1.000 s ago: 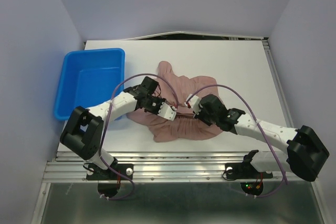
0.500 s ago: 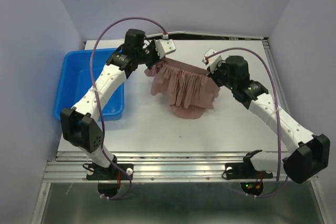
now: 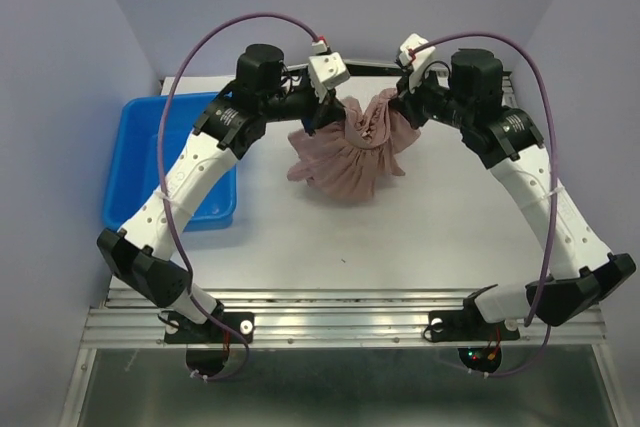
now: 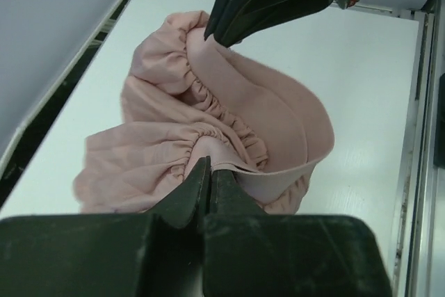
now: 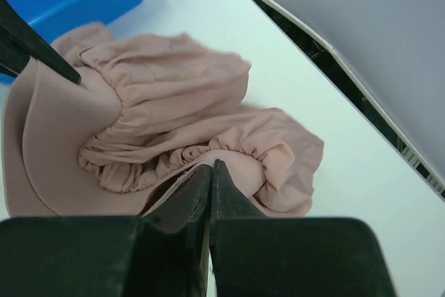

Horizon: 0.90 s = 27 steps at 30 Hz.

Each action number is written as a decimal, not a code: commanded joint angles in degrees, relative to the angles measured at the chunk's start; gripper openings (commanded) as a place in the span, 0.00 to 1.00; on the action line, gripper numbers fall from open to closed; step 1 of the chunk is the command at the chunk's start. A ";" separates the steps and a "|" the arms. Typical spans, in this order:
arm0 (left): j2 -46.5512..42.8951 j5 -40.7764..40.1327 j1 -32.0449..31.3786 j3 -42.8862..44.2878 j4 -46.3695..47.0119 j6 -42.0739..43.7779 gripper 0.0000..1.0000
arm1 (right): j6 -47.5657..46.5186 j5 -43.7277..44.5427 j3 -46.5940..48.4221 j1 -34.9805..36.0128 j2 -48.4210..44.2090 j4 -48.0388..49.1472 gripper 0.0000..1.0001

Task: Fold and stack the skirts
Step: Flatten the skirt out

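While the blue bin [image 3: 140, 162] sits at the left edge of the table [image 3: 420, 247], we see the left gripper [image 3: 328, 110] raised over the table's far middle. Its jaws are pinched tight on the gathered waistband [image 4: 278, 126] of the skirt [image 3: 345, 152]. The left wrist view shows the dark fingers closed on a fold of pink elastic, with no gap between them.

The skirt hangs between the two arms as a loose mauve bundle. Its waist is lifted and its lower folds hang in the air above the tabletop, just right of the bin and not touching it. We see only this one skirt.

To the right, the right gripper [image 3: 402, 107] is likewise clamped on the waistband, at the opposite side of the same opening. The right wrist view shows its tips buried in the ruffled edge.

We judge the cloth light, limp and quick to crumple. It will sag and twist wherever it is unsupported, and it will not hold a crease by itself. The firm elastic waist looks the surest place to grip. With the two holds drawn well apart, the fabric could fall flat before any fold.
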 commanded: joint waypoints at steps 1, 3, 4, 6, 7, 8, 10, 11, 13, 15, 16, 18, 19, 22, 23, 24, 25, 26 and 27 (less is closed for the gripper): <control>-4.25 -2.12 5.27 -1.08 3.96 -5.98 0.00 | -1.71 11.06 -0.14 -0.18 -3.08 0.47 0.01; -4.25 -10.78 8.09 -0.56 6.42 -9.66 0.00 | -2.69 16.92 -1.81 -1.85 -3.53 4.86 0.01; -3.38 -14.41 10.19 1.01 7.91 -10.81 0.00 | -2.60 20.08 -1.12 -3.34 -2.66 7.49 0.01; -1.62 -22.92 10.82 3.91 7.49 -10.56 0.00 | -2.69 23.26 1.42 -3.35 -0.72 8.48 0.01; 0.04 -24.89 10.82 6.62 6.44 -10.03 0.00 | -2.69 25.80 4.13 -3.35 0.33 8.66 0.01; 0.75 -26.30 10.91 7.78 5.82 -9.77 0.00 | -2.60 26.78 5.47 -3.35 2.34 8.92 0.01; 1.55 -26.67 10.91 9.63 4.33 -9.24 0.00 | -2.51 27.05 7.58 -3.35 3.41 8.40 0.01; 1.38 -21.62 10.83 9.81 3.45 -8.45 0.00 | -2.42 25.40 9.07 -3.35 3.77 7.79 0.01; -0.63 -14.75 10.56 7.99 1.52 -4.68 0.00 | -2.08 23.11 9.70 -3.35 3.24 5.15 0.01; -4.31 -8.07 8.38 4.13 -0.49 -0.82 0.00 | -2.94 18.90 9.17 -3.35 1.58 1.57 0.01; -5.47 -6.20 7.41 2.62 -1.38 3.29 0.00 | -3.12 13.14 8.48 -3.35 0.61 0.50 0.01; -7.14 -3.92 4.86 -0.01 -2.53 4.83 0.00 | -2.60 8.09 5.32 -3.35 -1.32 -1.17 0.01; -7.85 -2.16 4.50 -1.94 -2.36 4.22 0.00 | -1.82 5.81 4.61 -3.35 -2.02 -1.44 0.01; -6.63 1.03 3.01 -2.40 -2.62 1.93 0.00 | 0.38 2.01 3.64 -3.35 -0.81 -1.71 0.01; -6.36 -0.55 2.74 -2.31 -2.10 1.67 0.00 | 1.35 2.26 3.55 -3.35 -0.63 -1.36 0.01; -6.19 -4.39 2.74 -2.31 -1.05 0.01 0.00 | 1.27 3.31 3.55 -3.35 -0.45 -0.83 0.01; -5.92 -6.69 3.09 -1.79 0.44 -0.44 0.00 | 1.01 4.80 3.63 -3.35 -0.36 -0.05 0.01; -5.83 -10.02 3.96 -1.61 0.98 -0.97 0.00 | 0.22 8.03 3.72 -3.35 -0.62 0.48 0.01; -5.83 -10.92 4.49 -1.35 1.25 -1.24 0.00 | -0.31 9.63 3.64 -3.35 -0.89 0.84 0.01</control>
